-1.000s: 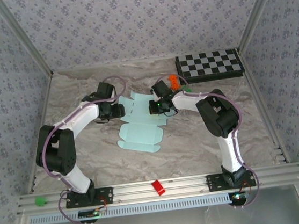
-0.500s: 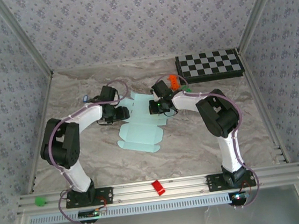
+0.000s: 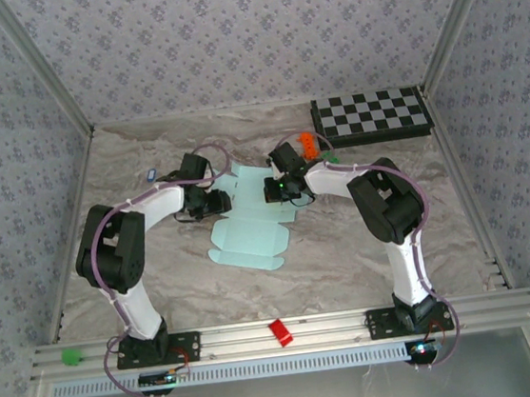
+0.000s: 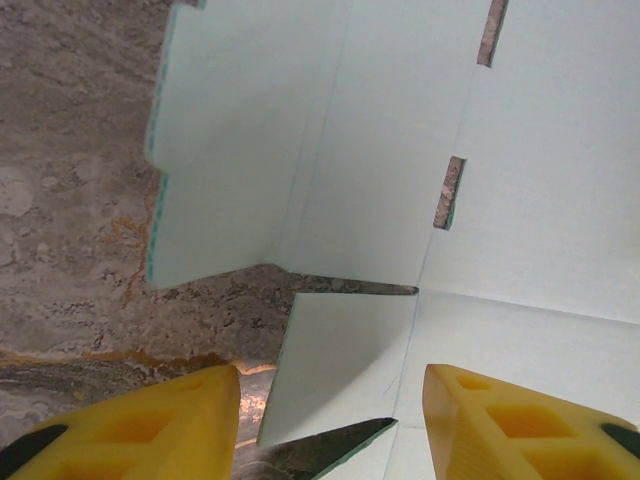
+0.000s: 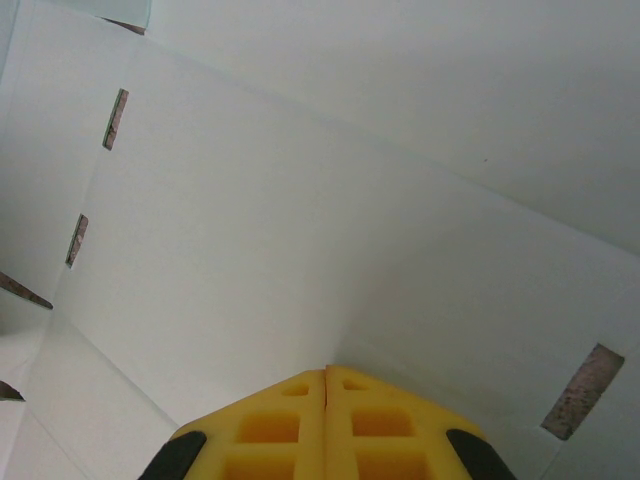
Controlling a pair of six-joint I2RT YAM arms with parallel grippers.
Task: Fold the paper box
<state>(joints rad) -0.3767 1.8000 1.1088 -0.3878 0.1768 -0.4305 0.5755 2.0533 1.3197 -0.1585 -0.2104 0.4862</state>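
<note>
Box: pale aqua-blue, thin-card paper box [image 3: 247, 229], a die-cut sheet with flaps and narrow slots. Spread unfolded on the middle of the table, far part between the two wrists, wider near panel toward the arm bases.
Box in the left wrist view: sheet [image 4: 520, 200] flat on the stone-patterned surface, crease lines faint, two small slots showing the table through them. One small flap juts out toward the camera.
Box in the right wrist view: pale card [image 5: 300, 230] across nearly the whole view, creased, three slots near the edges.
Left gripper: black wrist with yellow fingers [image 3: 216, 201] at the sheet's left edge. Up close [image 4: 330, 385], jaws apart, the small flap lying in the gap, clear space on both sides of it, nothing clamped.
Right gripper: at the sheet's far right part [image 3: 274, 193]. Up close [image 5: 326, 372], yellow fingers pressed together along one seam, nothing between them. Tip low over the card — contact not clear.
Table: grey-beige marbled tabletop [image 3: 329, 258], walled in by floral-patterned panels.
Board: black-and-white checkered board [image 3: 371, 116] in the far right corner, well apart from the sheet.
Small things: orange object [image 3: 307, 142] just beyond the right wrist; red piece [image 3: 279, 332] and green piece [image 3: 69, 355] on the aluminium rail [image 3: 356, 327] at the near edge — both well apart from the sheet.
</note>
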